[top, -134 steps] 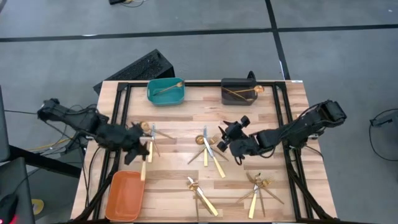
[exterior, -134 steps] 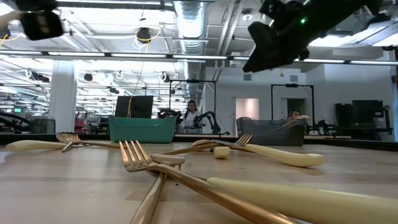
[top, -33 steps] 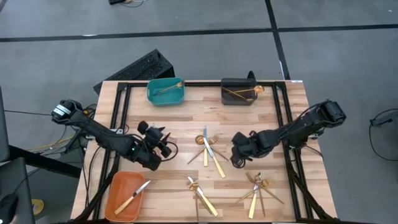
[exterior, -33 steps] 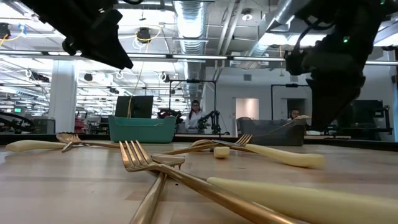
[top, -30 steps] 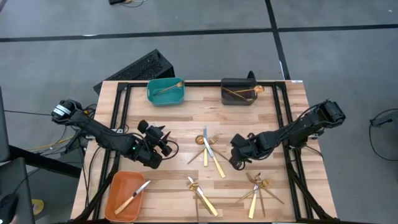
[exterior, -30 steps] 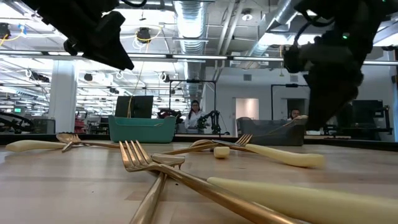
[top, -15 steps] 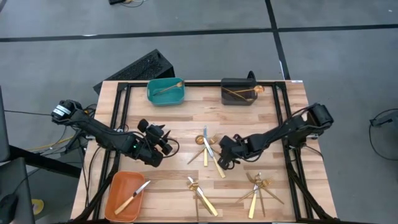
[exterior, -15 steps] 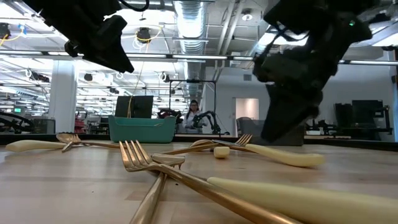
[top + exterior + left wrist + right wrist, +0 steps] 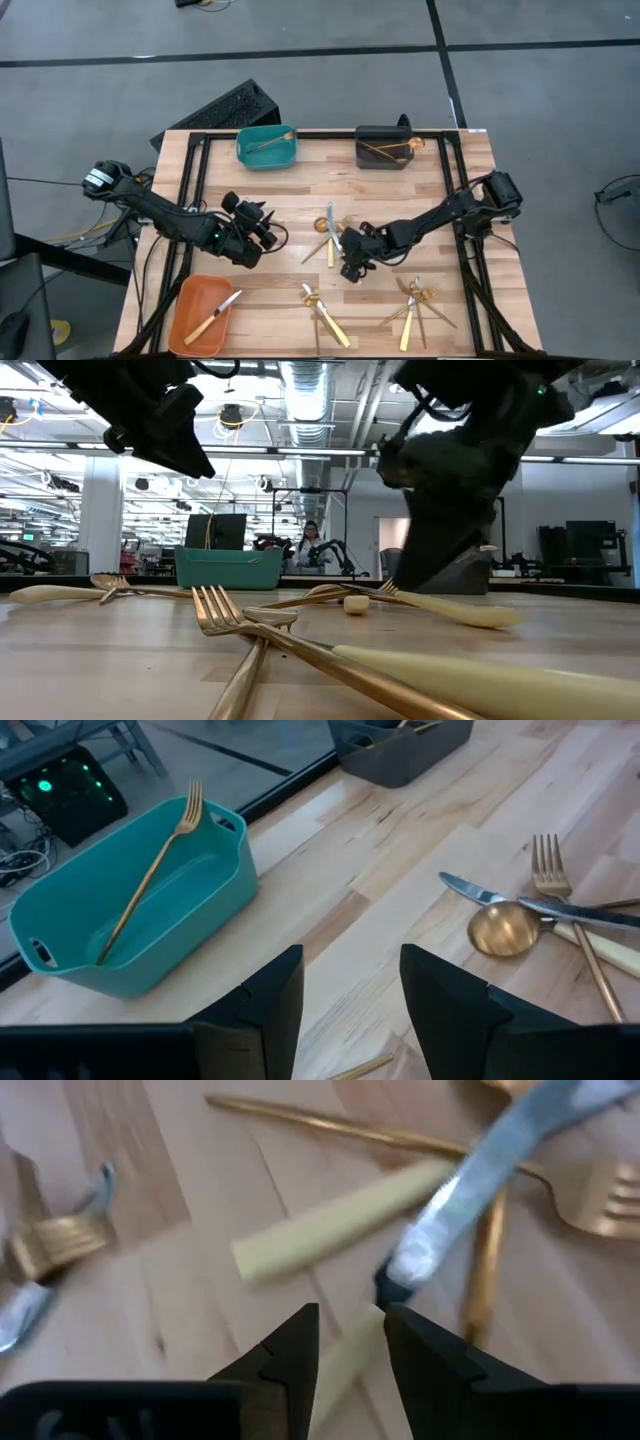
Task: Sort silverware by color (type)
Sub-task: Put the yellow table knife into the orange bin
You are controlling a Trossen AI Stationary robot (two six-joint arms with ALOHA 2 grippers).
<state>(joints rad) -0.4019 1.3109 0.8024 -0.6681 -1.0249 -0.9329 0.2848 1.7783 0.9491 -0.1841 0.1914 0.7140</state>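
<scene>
The silverware lies in loose heaps on the wooden table: a middle heap (image 9: 331, 238), a near heap (image 9: 326, 315) and one near right (image 9: 415, 300). My right gripper (image 9: 350, 268) is low over the middle heap, open, its fingers either side of the cream handle (image 9: 352, 1355) of a knife with a silver blade (image 9: 470, 1175). That knife lies flat across a fork and another cream handle (image 9: 330, 1230). My left gripper (image 9: 262, 228) hangs open and empty above the table's left middle. The teal bin (image 9: 130, 900) beyond it holds a fork (image 9: 155, 870). My right gripper comes slanting down from the table's right, its fingers (image 9: 290, 1355) across the knife's cream handle (image 9: 358, 1342), just behind the blade. The handle nearly fills the gap; whether the fingers touch it, I cannot tell. The knife lies on the heap.
The teal bin (image 9: 267, 147) and the dark grey bin (image 9: 385, 148) with gold pieces stand at the far edge. The orange bin (image 9: 203, 313), near left, holds a knife (image 9: 214, 316). A black frame (image 9: 190, 190) runs round the table. Bare wood lies between the heaps.
My right gripper has gone toward the table's near edge and down, from beside the middle heap onto its knife, tipping more steeply downward. A knife has gone into the orange bin.
</scene>
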